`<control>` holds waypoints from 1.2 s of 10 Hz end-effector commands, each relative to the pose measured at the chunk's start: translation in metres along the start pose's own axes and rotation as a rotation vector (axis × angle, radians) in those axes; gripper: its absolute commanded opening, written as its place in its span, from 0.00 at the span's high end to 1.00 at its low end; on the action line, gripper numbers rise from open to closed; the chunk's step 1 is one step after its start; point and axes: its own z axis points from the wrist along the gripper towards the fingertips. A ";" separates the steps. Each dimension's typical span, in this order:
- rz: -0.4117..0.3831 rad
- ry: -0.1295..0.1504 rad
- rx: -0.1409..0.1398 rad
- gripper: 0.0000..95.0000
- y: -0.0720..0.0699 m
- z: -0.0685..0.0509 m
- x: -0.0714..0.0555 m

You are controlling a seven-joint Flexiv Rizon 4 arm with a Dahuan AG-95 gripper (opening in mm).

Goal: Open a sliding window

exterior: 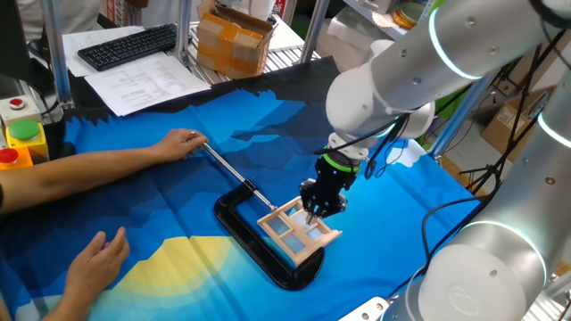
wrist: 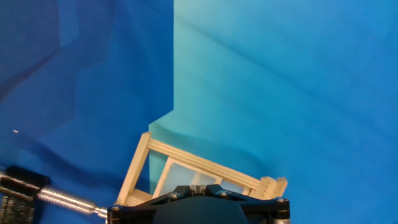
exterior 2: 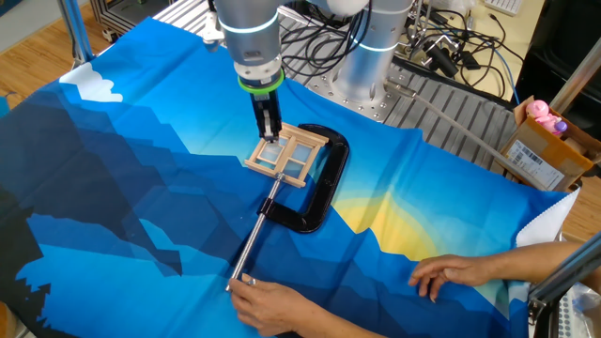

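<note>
The sliding window [exterior: 300,231] is a small light wood frame with pale bluish panes. It is held inside a black C-shaped clamp [exterior: 252,245] on the blue cloth. It also shows in the other fixed view [exterior 2: 289,154] and in the hand view [wrist: 205,167]. My gripper [exterior: 313,214] points down onto the window's far half, with its fingers together and the tips touching the frame. The other fixed view shows the gripper [exterior 2: 269,135] at the window's far edge. In the hand view the gripper [wrist: 200,185] is shut, right against the wood bars.
A person's hand [exterior: 184,143] holds the end of the clamp's metal rod [exterior: 224,167], and the other hand [exterior: 96,260] rests on the cloth. A keyboard [exterior: 128,45], papers and a cardboard box [exterior: 234,40] stand at the back. Coloured buttons [exterior: 22,134] are at the left.
</note>
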 end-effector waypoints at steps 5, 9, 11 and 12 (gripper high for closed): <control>-0.002 -0.009 -0.013 1.00 0.001 0.003 -0.001; -0.001 -0.013 -0.017 1.00 0.001 0.006 -0.001; 0.003 -0.014 -0.018 1.00 0.002 0.006 -0.001; 0.003 -0.018 -0.022 1.00 0.002 0.007 -0.001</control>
